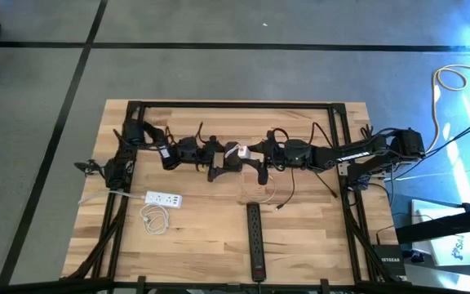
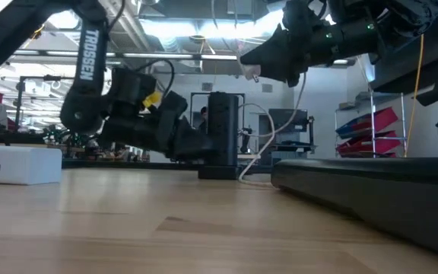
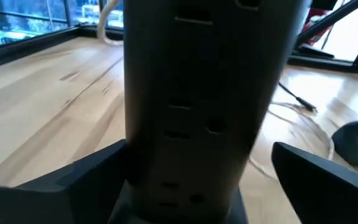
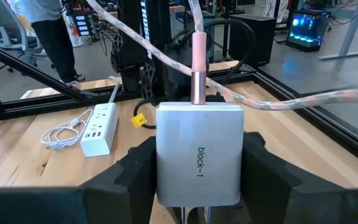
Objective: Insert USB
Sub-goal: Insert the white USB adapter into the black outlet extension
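Observation:
A black upright power tower (image 3: 197, 93) with rows of sockets stands on its base on the wooden table (image 1: 317, 237), also in the low view (image 2: 223, 133). My left gripper (image 3: 194, 186) (image 1: 219, 159) is open and low, one finger on each side of the tower; whether they touch it I cannot tell. My right gripper (image 4: 197, 180) (image 1: 251, 155) is shut on a silver charger block (image 4: 197, 149) marked "block-1". A pink USB plug (image 4: 199, 68) with a pinkish cord sticks into the block's far end. My right gripper pinches the charger block by its two side faces (image 4: 161, 168) between its two fingers (image 4: 132, 180). The fingers come level from the table's right side. The block is lifted clear above the table (image 2: 253, 72), its metal prongs (image 4: 194, 214) toward the wrist, the cord trailing from its far end.
A white power strip (image 1: 163, 198) and a coiled white cable (image 1: 155, 216) lie near the left front. A long black power strip (image 1: 255, 241) lies at the front middle. A loose thin cord end (image 3: 303, 102) lies beyond the tower. A person (image 4: 45, 31) stands beyond the table.

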Robot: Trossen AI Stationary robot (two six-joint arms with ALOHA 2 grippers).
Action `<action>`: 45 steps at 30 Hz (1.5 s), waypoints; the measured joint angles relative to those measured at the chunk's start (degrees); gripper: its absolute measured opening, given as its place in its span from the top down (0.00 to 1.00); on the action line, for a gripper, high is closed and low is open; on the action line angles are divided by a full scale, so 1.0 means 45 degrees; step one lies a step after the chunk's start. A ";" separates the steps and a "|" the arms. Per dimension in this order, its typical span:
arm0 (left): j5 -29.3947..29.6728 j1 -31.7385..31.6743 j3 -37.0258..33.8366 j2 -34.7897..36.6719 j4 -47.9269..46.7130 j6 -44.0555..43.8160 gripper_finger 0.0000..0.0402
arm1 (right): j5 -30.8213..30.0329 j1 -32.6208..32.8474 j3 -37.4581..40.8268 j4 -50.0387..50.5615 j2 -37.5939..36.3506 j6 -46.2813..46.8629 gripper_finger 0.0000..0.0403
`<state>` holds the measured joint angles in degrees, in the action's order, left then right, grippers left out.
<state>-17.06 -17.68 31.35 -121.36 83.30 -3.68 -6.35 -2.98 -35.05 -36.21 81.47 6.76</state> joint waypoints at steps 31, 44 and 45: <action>0.0462 -0.0013 0.0832 -0.0889 -0.0198 0.0200 0.32 | 0.0010 -0.0001 0.0000 -0.0039 0.0000 -0.0005 0.57; 0.0721 0.0067 0.0832 -0.0874 -0.0229 0.0229 0.38 | 0.0241 -0.0005 0.0000 -0.0089 0.0000 -0.0010 0.57; 0.0785 0.0108 0.0832 -0.0867 -0.0283 0.0393 0.38 | 0.0365 -0.0005 0.0000 -0.0170 -0.0003 -0.0005 0.57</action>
<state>-13.53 -17.19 35.09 -125.26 82.03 -1.91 -4.71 -3.01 -35.05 -36.97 81.46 6.74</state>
